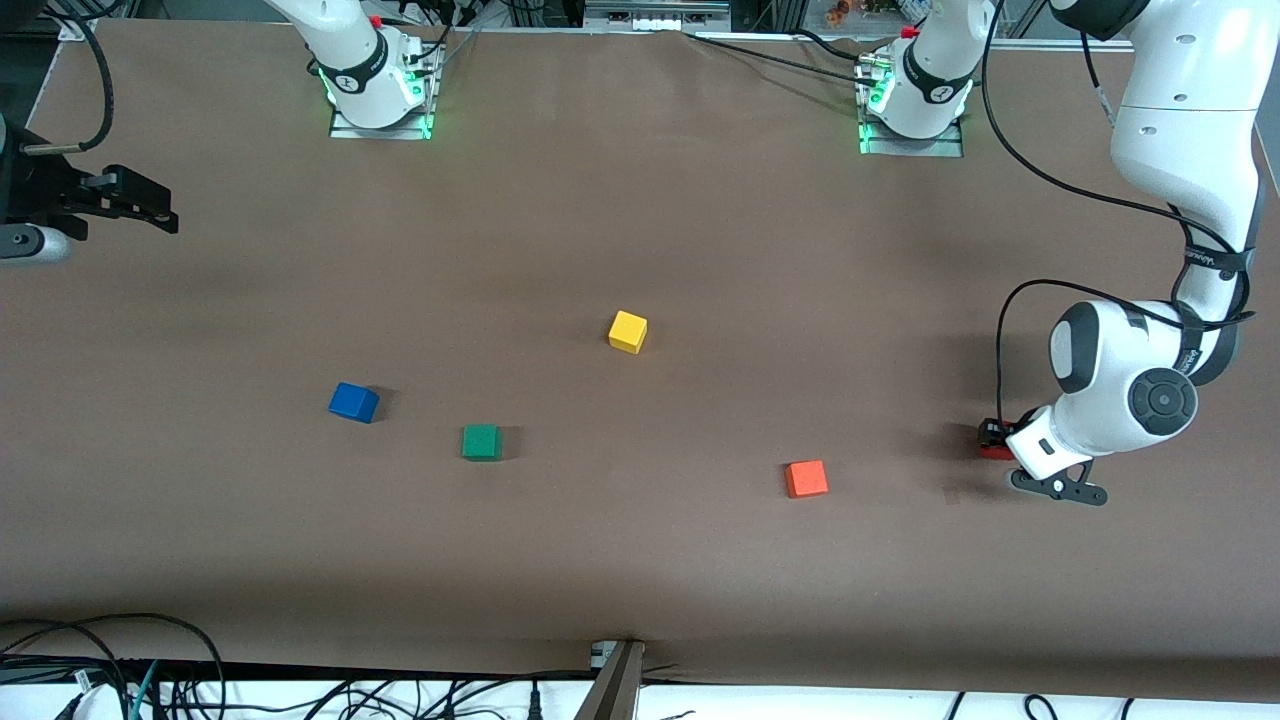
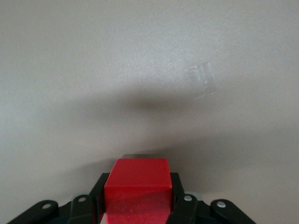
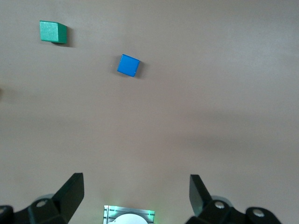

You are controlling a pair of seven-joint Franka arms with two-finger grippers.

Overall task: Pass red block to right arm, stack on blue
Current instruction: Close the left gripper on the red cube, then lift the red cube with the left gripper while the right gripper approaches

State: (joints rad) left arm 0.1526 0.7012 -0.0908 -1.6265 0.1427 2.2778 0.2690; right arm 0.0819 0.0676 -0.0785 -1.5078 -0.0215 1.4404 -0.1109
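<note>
The red block [image 1: 988, 449] is at the left arm's end of the table, low at the surface. My left gripper [image 1: 995, 438] is shut on it. In the left wrist view the red block [image 2: 138, 184] fills the space between the black fingers [image 2: 179, 193]. The blue block [image 1: 353, 402] lies on the table toward the right arm's end; it also shows in the right wrist view [image 3: 128, 65]. My right gripper [image 1: 140, 205] is open and empty, held high over the table's edge at the right arm's end, well away from the blue block; its open jaws [image 3: 135, 189] show in the right wrist view.
A green block [image 1: 481, 442] lies beside the blue one, slightly nearer the front camera, and shows in the right wrist view [image 3: 53, 31]. A yellow block [image 1: 627, 331] sits mid-table. An orange block [image 1: 806, 478] lies between the green block and the left gripper.
</note>
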